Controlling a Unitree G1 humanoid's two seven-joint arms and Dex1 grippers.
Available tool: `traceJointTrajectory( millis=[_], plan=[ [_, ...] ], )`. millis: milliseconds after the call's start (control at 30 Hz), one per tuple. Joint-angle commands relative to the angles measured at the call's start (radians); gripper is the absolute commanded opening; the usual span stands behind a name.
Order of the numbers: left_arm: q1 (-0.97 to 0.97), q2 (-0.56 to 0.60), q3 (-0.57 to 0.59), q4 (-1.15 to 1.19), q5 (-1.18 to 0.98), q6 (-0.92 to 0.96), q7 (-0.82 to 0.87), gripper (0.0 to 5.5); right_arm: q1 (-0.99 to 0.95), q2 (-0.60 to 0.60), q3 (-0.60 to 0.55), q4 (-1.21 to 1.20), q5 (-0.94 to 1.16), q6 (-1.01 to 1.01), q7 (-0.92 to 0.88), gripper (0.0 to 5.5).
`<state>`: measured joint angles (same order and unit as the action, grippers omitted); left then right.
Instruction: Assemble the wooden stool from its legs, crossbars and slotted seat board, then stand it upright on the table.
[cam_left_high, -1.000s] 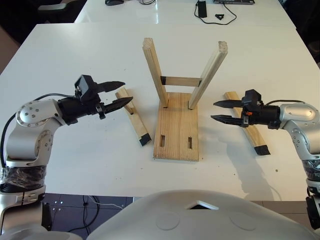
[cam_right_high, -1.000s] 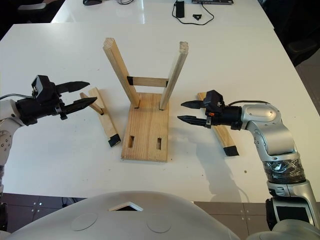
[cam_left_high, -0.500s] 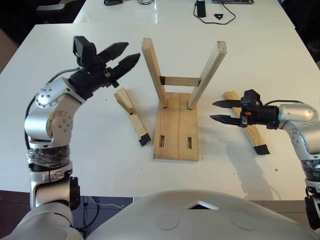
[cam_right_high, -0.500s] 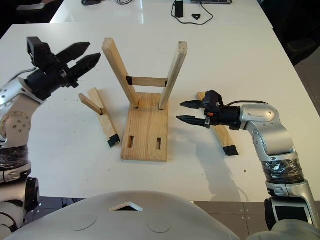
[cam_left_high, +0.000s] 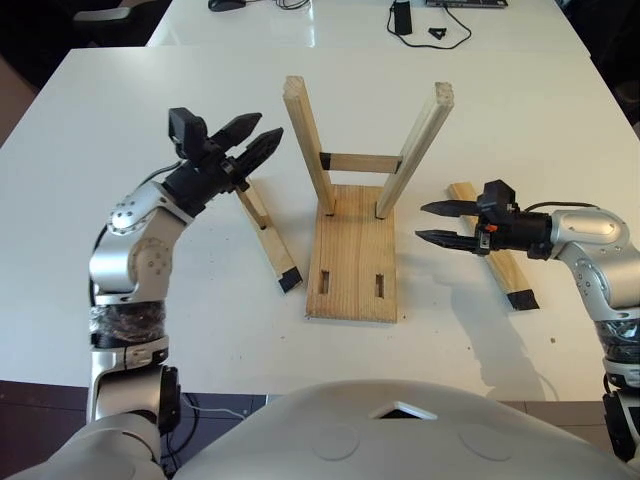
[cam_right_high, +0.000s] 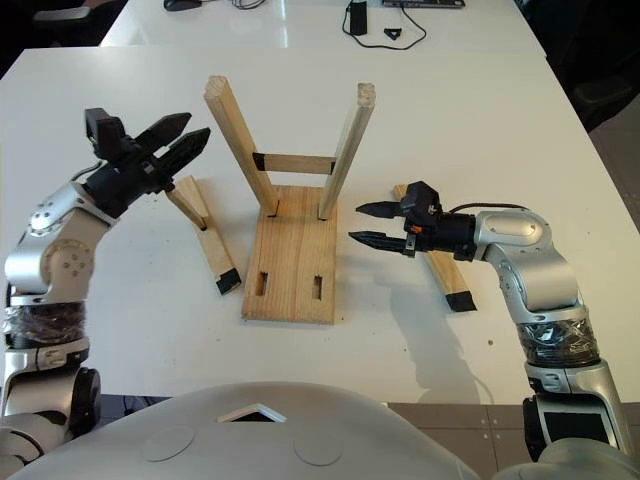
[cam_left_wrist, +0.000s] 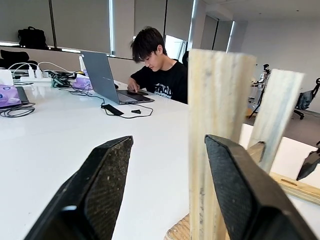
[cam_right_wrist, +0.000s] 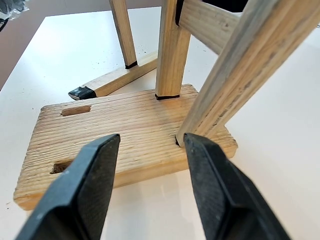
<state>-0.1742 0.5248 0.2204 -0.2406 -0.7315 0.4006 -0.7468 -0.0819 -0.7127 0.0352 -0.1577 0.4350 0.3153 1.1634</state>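
Wooden seat board (cam_left_high: 352, 266) lies flat mid-worktop (cam_left_high: 120, 90), its left leg (cam_left_high: 308, 140) and right leg (cam_left_high: 415, 148) standing in the far slots, splayed apart and joined by a crossbar (cam_left_high: 360, 162). With elbow bent and forearm raised, the left gripper (cam_left_high: 268, 130) points at the left leg's upper part, fingers wide apart and empty. The right gripper (cam_left_high: 420, 222) sits low and level near the right leg's base, fingers spread, holding nothing. One loose piece (cam_left_high: 268, 232) lies left of the board, another loose part (cam_left_high: 510, 275) right of it
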Motion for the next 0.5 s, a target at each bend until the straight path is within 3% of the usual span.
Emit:
traceJointTrajectory(
  millis=[33, 133, 267, 400, 500],
  plan=[
    [-0.011, 0.109, 0.086, -0.189, -0.106, 0.093, 0.005, 2.67, 0.03, -0.007, -0.022, -0.022, 0.009, 0.003, -0.015, 2.34],
    [0.072, 0.173, 0.054, -0.337, -0.144, 0.153, -0.036, 2.67, 0.024, -0.006, -0.024, -0.019, 0.009, 0.005, -0.019, 2.34],
    [0.297, 0.186, -0.13, -0.432, -0.039, 0.169, -0.057, 2.67, 0.022, -0.007, -0.025, -0.018, 0.01, 0.005, -0.018, 2.34],
    [0.435, 0.146, -0.335, -0.3, 0.227, 0.04, -0.014, 2.67, 0.012, -0.007, -0.02, -0.008, 0.005, 0.003, -0.013, 2.34],
    [0.454, 0.132, -0.401, -0.174, 0.391, -0.058, 0.028, 2.67, 0.002, -0.011, -0.018, 0.003, 0.002, 0.0, -0.004, 2.34]
  ],
)
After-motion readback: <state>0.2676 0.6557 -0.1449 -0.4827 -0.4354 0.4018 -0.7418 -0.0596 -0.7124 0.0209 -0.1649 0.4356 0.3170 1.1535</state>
